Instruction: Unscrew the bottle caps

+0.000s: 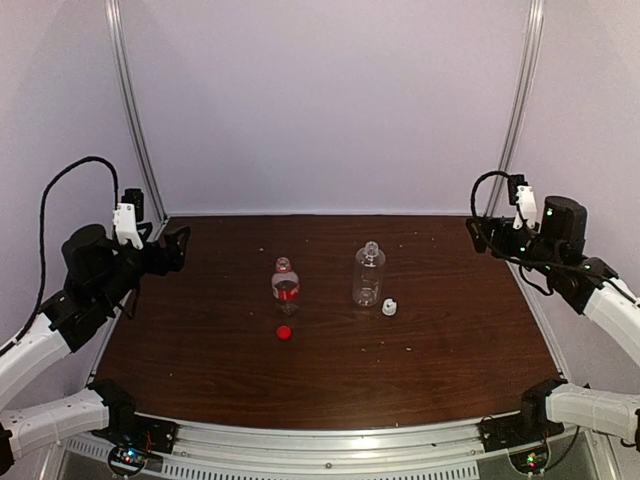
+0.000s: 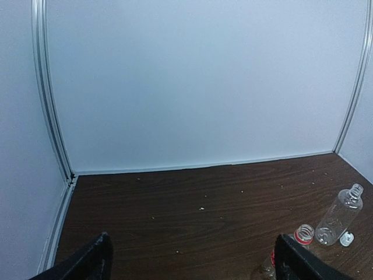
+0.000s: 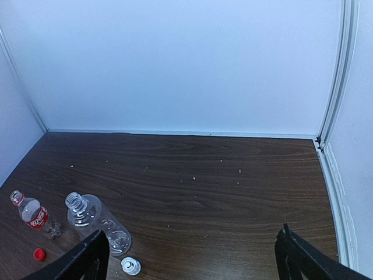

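Enclosure: plain white walls [image 1: 330, 100] on three sides, metal rails [image 1: 135, 130] in the back corners, and a dark wood-grain counter [image 1: 200, 340]. We note pale specks [image 3: 194, 178] scattered over the wood.

Bottles: both stand upright near the middle of the counter, apart from each other. The short bottle [image 1: 285, 286], with a red label band, is left of centre. The tall bottle [image 1: 368, 275], clear and unlabelled, is to its right and slightly farther back. Both necks are open, with no cap on either.

Caps: the red cap [image 1: 284, 332] lies on the counter just in front of the short bottle, on the near side and not touching it. The white cap [image 1: 389, 308] lies just beside the base of the tall bottle, to its right and a little nearer to us.

Left claw [image 2: 194, 245]: raised over the far-left part of the counter, well apart from the bottles. Its fingers are spread wide with nothing between them. In its wrist view both bottles sit at the lower right.

Right claw [image 3: 192, 245]: raised over the far-right corner, likewise well clear of the bottles. Its fingers are spread wide and it holds nothing. In its wrist view we see both bottles and both caps at the lower left.
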`<state>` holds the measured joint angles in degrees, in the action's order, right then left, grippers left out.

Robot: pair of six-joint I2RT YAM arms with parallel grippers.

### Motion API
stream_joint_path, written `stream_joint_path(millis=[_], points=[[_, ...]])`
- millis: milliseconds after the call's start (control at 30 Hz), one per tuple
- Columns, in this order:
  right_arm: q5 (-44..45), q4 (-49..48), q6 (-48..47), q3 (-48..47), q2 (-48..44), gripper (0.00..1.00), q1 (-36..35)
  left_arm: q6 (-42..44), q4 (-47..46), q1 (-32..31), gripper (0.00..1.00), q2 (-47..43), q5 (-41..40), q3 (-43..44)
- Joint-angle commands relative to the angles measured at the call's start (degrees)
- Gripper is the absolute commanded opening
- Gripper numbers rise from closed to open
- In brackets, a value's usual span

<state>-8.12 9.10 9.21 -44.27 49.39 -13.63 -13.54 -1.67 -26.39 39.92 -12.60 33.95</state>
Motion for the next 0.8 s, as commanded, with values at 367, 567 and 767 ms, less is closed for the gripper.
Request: stream_joint_path(millis=[367, 567, 767], points=[[-1.35, -1.23, -0.43, -0.03, 1.24, 1.0, 0.27, 1.03, -2.72, 0.46, 0.98, -0.59, 0.72, -1.04], [-1.04, -1.15, -0.6, -0.07, 0.96, 1.0, 0.26, 1.07, -2.63, 0.46, 0.98, -0.02, 0.73, -0.95], [-1.1, -1.47, -0.69, -0.03, 1.45, 1.0, 0.27, 1.15, -2.09, 0.46, 0.98, 0.55, 0.89, -0.62]])
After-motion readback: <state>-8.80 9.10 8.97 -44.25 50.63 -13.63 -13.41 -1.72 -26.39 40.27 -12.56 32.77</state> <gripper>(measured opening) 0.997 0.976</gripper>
